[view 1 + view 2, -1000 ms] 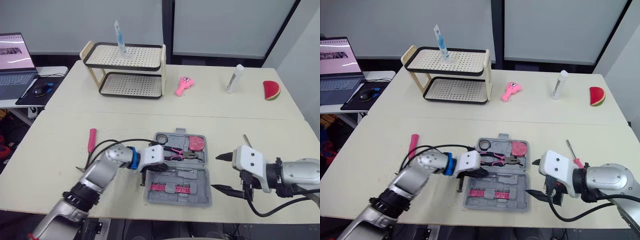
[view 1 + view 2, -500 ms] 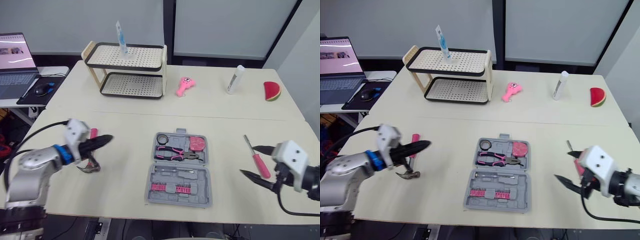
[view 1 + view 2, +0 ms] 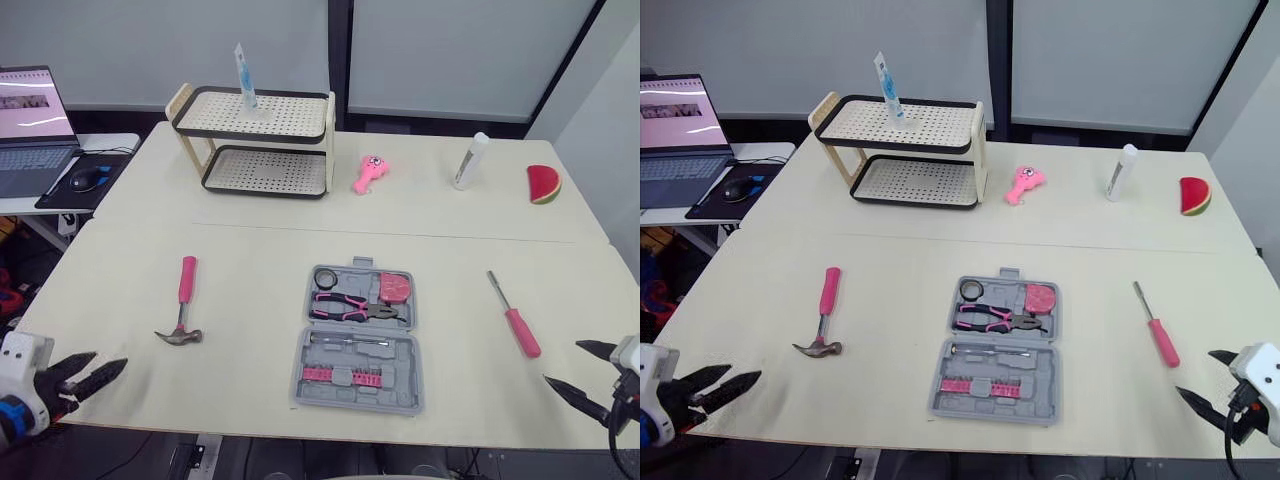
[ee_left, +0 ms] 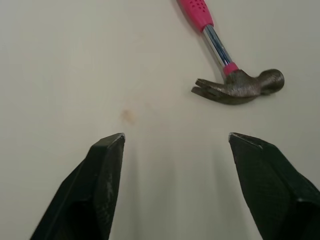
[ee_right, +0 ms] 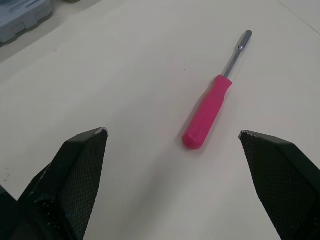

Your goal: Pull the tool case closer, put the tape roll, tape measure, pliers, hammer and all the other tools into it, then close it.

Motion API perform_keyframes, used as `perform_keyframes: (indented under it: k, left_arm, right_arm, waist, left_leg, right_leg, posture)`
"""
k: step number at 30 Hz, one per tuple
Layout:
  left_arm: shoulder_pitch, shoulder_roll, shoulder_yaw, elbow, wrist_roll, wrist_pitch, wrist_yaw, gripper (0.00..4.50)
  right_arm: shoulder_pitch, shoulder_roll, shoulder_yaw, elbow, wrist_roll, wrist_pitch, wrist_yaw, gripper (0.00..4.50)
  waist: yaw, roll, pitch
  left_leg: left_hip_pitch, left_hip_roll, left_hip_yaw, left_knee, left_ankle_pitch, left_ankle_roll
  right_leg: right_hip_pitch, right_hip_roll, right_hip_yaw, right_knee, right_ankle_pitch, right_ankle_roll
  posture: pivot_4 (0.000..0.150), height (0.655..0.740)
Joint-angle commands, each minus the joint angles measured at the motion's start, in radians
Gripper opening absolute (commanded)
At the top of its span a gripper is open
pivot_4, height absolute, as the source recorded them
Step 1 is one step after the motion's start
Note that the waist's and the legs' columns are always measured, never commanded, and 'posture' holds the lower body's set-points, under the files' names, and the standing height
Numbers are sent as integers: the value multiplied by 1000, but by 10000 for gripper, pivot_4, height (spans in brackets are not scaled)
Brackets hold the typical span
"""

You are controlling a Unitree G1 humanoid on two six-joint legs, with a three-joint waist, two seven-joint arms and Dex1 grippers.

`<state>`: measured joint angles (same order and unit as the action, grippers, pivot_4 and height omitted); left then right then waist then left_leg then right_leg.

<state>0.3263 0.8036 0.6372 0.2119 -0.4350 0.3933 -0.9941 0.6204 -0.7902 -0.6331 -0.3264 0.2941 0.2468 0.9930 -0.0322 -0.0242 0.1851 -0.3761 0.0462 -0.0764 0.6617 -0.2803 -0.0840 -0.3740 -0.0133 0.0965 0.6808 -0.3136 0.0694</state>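
Note:
The grey tool case (image 3: 360,345) lies open and flat at the table's middle front. Its far half holds a black tape roll (image 3: 325,277), pink-handled pliers (image 3: 355,307) and a pink tape measure (image 3: 397,287); its near half holds pink bits (image 3: 340,376). A pink-handled hammer (image 3: 182,305) lies left of the case, its head (image 4: 240,86) just beyond my left gripper (image 4: 177,140). That left gripper (image 3: 108,364) is open and empty at the near left corner. A pink screwdriver (image 3: 515,320) lies right of the case. My right gripper (image 3: 562,362) is open, near the screwdriver (image 5: 210,110).
A two-tier rack (image 3: 255,140) with a tube (image 3: 241,70) on top stands at the back left. A pink toy (image 3: 368,172), a white bottle (image 3: 469,160) and a watermelon slice (image 3: 543,182) lie along the back. A laptop (image 3: 30,125) sits on a side desk.
Both arms have drawn back from the case to the near table corners. The left gripper, shut before, now stands open short of the hammer. The right gripper stayed open.

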Motion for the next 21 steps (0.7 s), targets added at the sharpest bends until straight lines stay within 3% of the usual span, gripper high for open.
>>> perform_keyframes:
  k: [1,10,16,21]
  left_arm:
    - [12,-5,32,-58,-35,20,12,44657]
    - [22,-39,59,-94,-63,51,99,44657]
    - [5,-89,69,-182,-95,122,202,44657]
    - [-26,-151,58,-299,-108,186,328,44657]
  right_arm:
    - [9,-7,-35,14,0,-31,16,45000]
    - [-90,-78,1,-64,55,16,46,45000]
    - [-311,-222,144,-234,198,196,90,45000]
    - [-653,-299,367,-307,357,356,102,45000]
  waist:
    - [0,0,0]
    - [-11,0,-1]
    - [-21,0,0]
    - [-18,0,1]
  left_leg:
    - [1,0,0,0,0,0]
    - [2,0,1,-1,0,0]
    - [2,1,1,-1,0,0]
    - [-1,0,-1,-1,0,0]
  right_leg:
    - [1,0,0,0,-1,1]
    - [1,0,1,0,-1,0]
    - [1,0,1,0,0,0]
    - [-1,-2,0,-2,1,1]
  posture:
    - [1500,7350]
    - [1500,7350]
    - [1500,7350]
    - [1500,7350]
